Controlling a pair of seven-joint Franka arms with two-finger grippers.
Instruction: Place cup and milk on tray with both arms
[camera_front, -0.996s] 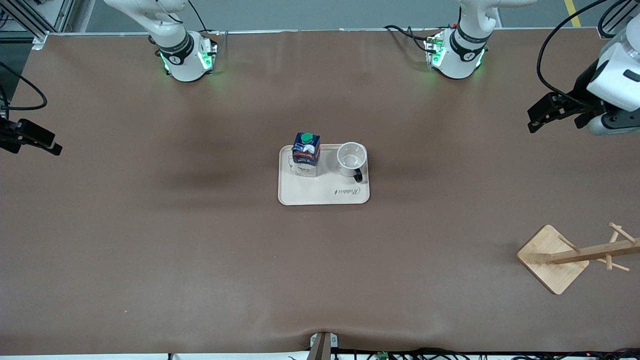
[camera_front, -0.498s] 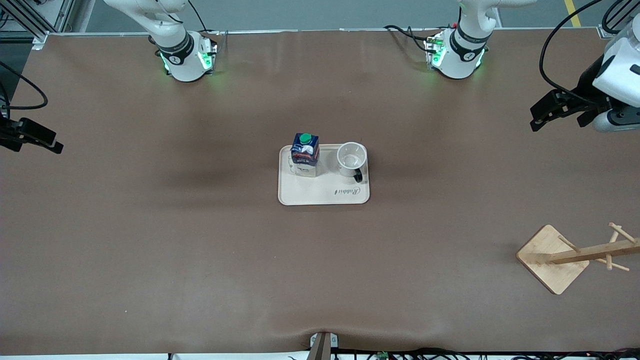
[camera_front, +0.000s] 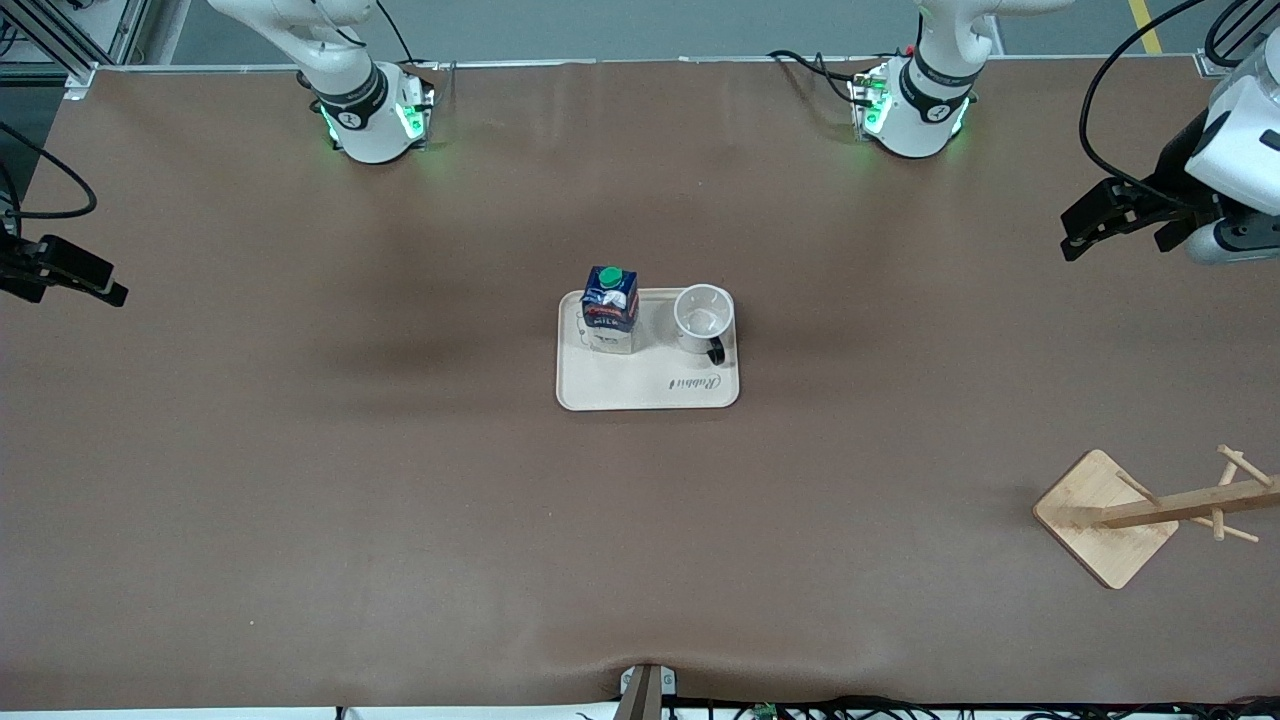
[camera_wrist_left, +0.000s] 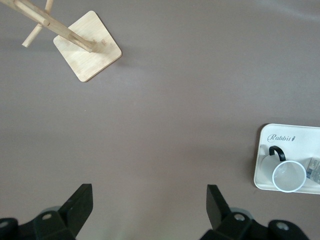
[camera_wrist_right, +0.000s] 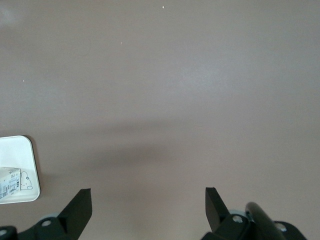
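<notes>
- The cup (camera_front: 704, 320), a white mug with a black handle, stands upright on the tray (camera_front: 640, 388), at the tray's edge toward the left arm's end of the bench (camera_front: 400, 500); its handle points toward the front camera.
- The milk (camera_front: 611, 308), a dark blue carton with a green cap, stands upright on the same tray, beside the cup toward the right arm's end, a small gap between them.
- The cream tray sits flat near the middle of the brown bench, its cursive lettering on the bare strip nearer the front camera.
- The left pincer (camera_front: 1098, 224) hangs in the air over the bench's edge at the left arm's end, well apart from the tray; the left wrist view shows its fingers (camera_wrist_left: 77, 209) spread wide with nothing between them.
- The right pincer (camera_front: 68, 275) hangs over the bench's edge at the right arm's end, equally clear of the tray; its fingers (camera_wrist_right: 80, 210) also stand wide apart and empty.
- A wooden rack (camera_front: 1110, 515) rests near the left arm's end, nearer the front camera than the tray.
</notes>
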